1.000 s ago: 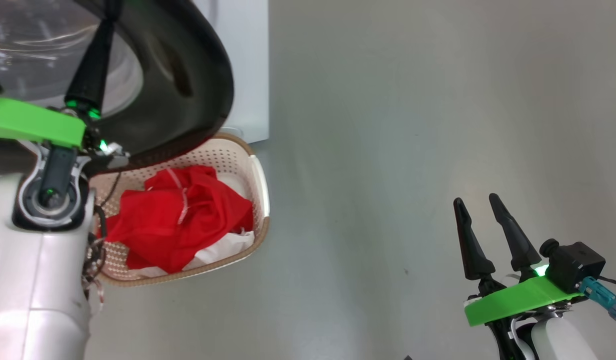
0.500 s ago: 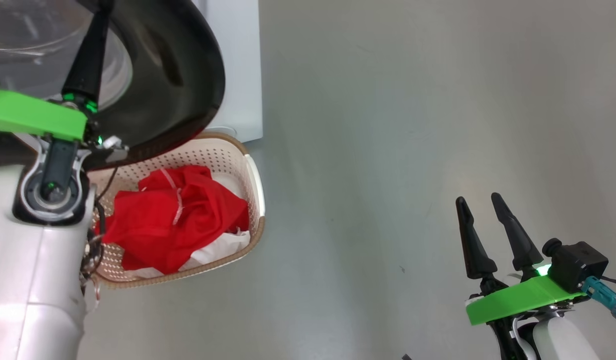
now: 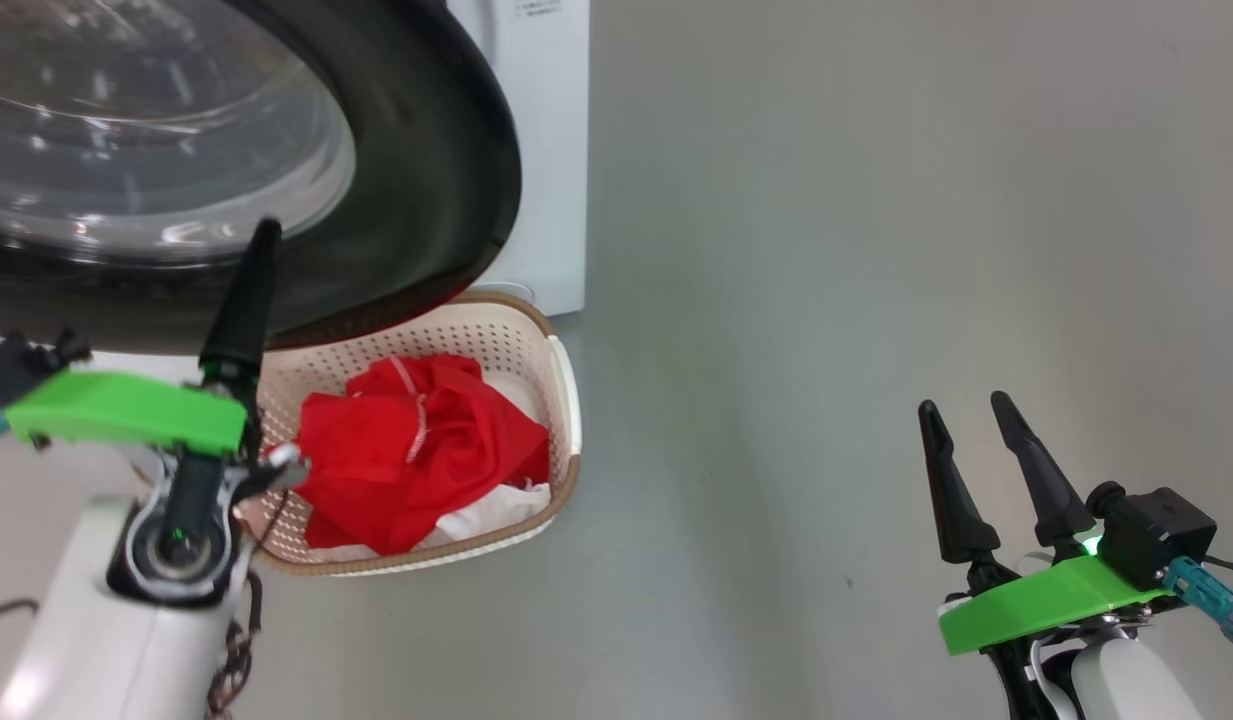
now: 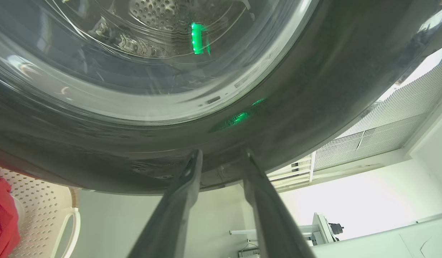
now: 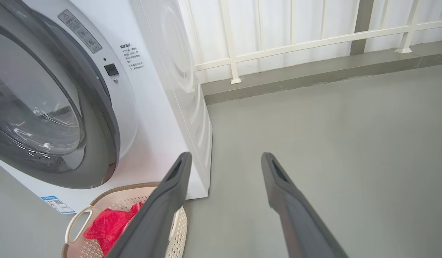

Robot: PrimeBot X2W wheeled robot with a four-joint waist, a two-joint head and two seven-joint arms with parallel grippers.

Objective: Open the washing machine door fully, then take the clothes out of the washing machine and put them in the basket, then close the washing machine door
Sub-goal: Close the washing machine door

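Note:
The washing machine door (image 3: 416, 180), with its black rim and glass bowl, spans the upper left of the head view. In the right wrist view the washing machine door (image 5: 99, 118) stands ajar, off the front of the white washing machine (image 5: 160, 107). My left gripper (image 4: 221, 153) stands open just below the rim, nothing between its fingers. Under the door, the basket (image 3: 566, 400) holds the red clothes (image 3: 416, 450). My right gripper (image 3: 962, 403) hangs open over the floor at the lower right, holding nothing.
Grey floor (image 3: 826, 250) stretches to the right of the washing machine and the basket. In the right wrist view a white railing (image 5: 235, 43) on a low curb runs along the back. The basket stands close against the machine's front corner.
My left gripper has parted its jaws and drawn back down from the door, its fingertip now at the rim. The head camera has shifted. The right arm has stayed still.

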